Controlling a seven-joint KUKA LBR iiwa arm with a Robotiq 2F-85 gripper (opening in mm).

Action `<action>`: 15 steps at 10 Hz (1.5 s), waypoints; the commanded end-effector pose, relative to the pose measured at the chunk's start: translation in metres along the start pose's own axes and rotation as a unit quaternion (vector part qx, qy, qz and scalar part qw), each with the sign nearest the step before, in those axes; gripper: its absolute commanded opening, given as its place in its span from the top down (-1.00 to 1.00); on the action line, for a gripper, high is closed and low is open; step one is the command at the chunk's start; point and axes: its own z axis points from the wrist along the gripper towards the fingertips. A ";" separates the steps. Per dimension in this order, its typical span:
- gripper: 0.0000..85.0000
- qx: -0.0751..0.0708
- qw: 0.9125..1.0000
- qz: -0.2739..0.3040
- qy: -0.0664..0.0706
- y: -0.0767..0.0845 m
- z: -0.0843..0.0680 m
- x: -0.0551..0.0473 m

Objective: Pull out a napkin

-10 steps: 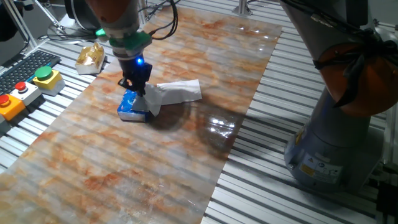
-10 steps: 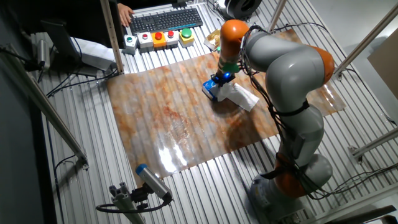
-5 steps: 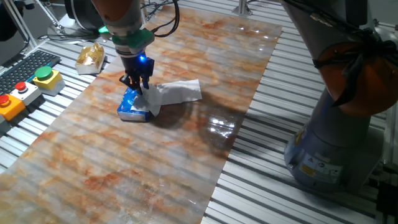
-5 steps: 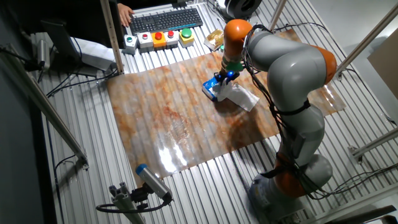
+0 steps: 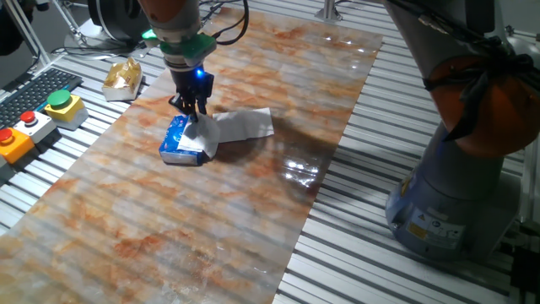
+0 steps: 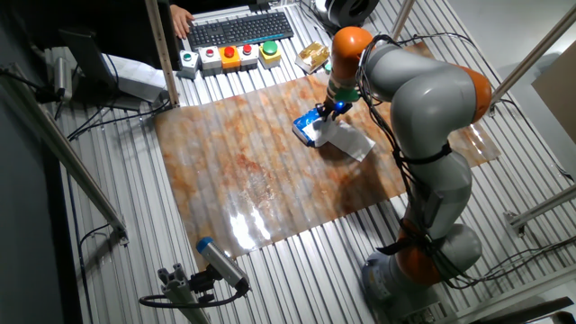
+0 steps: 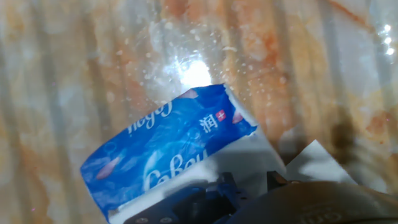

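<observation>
— Where's the napkin [image 5: 239, 127]?
— Left of centre in one fixed view, lying beside the packet [image 5: 180, 142]; thin and floppy, so best pinched near the packet's mouth.
— From the other side?
— The pincer [image 6: 334, 110] hangs over it; it is partly open.
— Hand view?
— Fingertips cut off at the bottom edge.

A blue-and-white tissue packet [image 5: 181, 142] is lying flat on the marbled orange mat [image 5: 169, 219]. Beyond the mat's far corner, a crumpled gold foil wrapper [image 5: 123, 78] is resting on the slatted metal table [image 5: 380, 270]. Off the mat's edge, button boxes with a green [image 5: 61, 102] and a red button [image 5: 29, 118] are sitting just beside a keyboard [image 5: 29, 91].
</observation>
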 end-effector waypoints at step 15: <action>-0.20 0.000 1.000 0.008 -0.002 0.000 0.008 0.001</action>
